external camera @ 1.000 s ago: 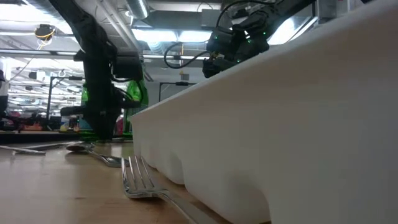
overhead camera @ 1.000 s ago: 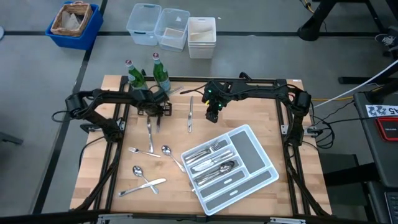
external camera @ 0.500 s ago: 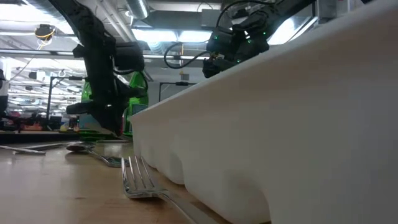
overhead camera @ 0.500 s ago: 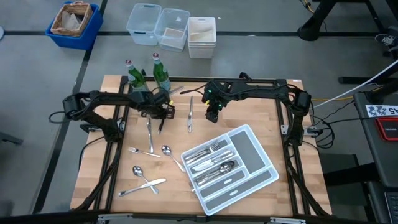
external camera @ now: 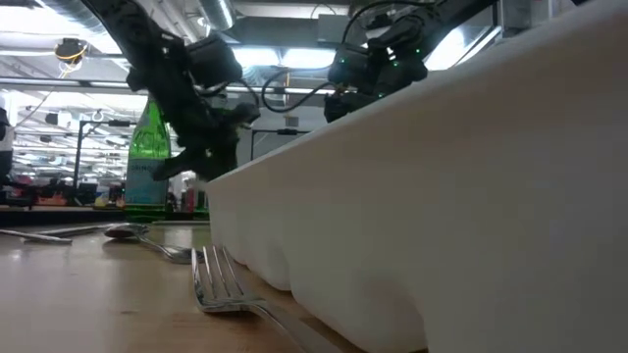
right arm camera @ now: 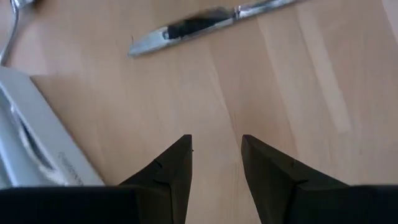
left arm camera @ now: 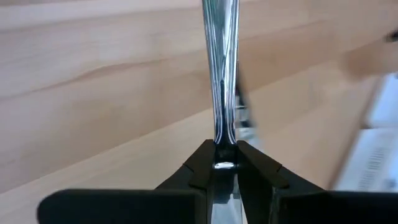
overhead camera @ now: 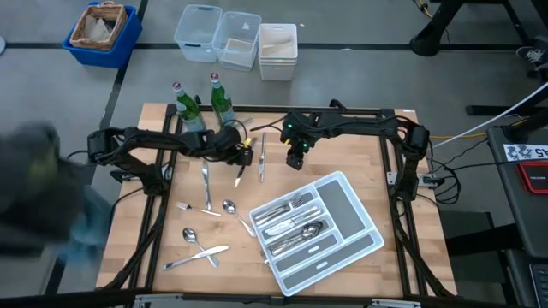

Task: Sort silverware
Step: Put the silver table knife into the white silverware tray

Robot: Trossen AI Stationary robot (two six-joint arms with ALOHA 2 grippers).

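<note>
Left hand (overhead camera: pixel 243 156) clamped on a knife (overhead camera: pixel 240 174) above tabletop (overhead camera: pixel 342 154); right hand (overhead camera: pixel 295 159) empty, fingers parted, near white tray (overhead camera: pixel 366 224).

Silverware: several pieces (overhead camera: pixel 289 218) lie sorted in the tray compartments. Loose on the table: a knife (overhead camera: pixel 262 156), a utensil (overhead camera: pixel 206 187), spoons (overhead camera: pixel 228 206) and (overhead camera: pixel 189 234). One slim piece (left arm camera: pixel 221 74) is gripped, lifted.
</note>
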